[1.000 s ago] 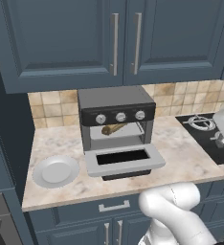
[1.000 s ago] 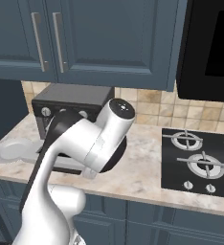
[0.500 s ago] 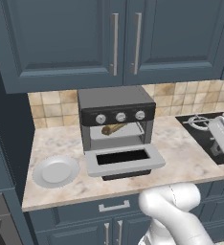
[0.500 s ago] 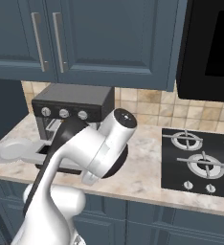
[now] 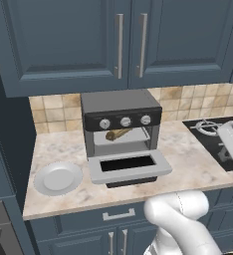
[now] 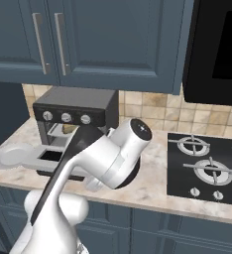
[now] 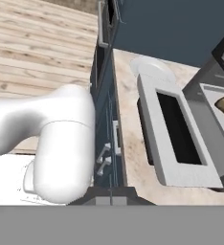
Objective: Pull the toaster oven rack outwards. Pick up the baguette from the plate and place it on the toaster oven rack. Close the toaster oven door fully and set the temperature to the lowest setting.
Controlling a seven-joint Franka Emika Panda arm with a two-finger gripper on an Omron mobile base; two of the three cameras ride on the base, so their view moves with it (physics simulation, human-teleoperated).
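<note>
Dark blue cabinets hang over a marbled table [image 5: 188,164] where the toaster oven [image 5: 119,102] sits against the tiled wall, with a gas hob [image 5: 213,134] to its right. You can count the loading step as done. The baguette [image 5: 118,133] lies on the rack [image 5: 133,138] just under the control strip, and the plate [image 5: 39,180] at the near left of the oven is bare. None of that has shifted over the last second; what has moved is your arm. In the right base view its elbow has swung lower and further right. In the left base view the white end of the arm at the right edge has dropped lower over the hob, well apart from the oven. The hand [image 7: 110,200] is clenched with nothing in it, and it now looks back along the table from the right. From there it sees the toaster oven door [image 7: 176,139] folded down flat, dark window facing up, with the plate beyond it. I read this as you backing off to line up for the next step, which is closing the door. It is still fully open, its far edge hinged at the oven and its free edge nearest you. Closed fingers suit a push, so you would likely need to get under or against that free edge and lift it. I cannot tell how far the rack sticks out, so watch that the door clears it. The knobs [image 5: 125,121] wait until the door is shut.
</note>
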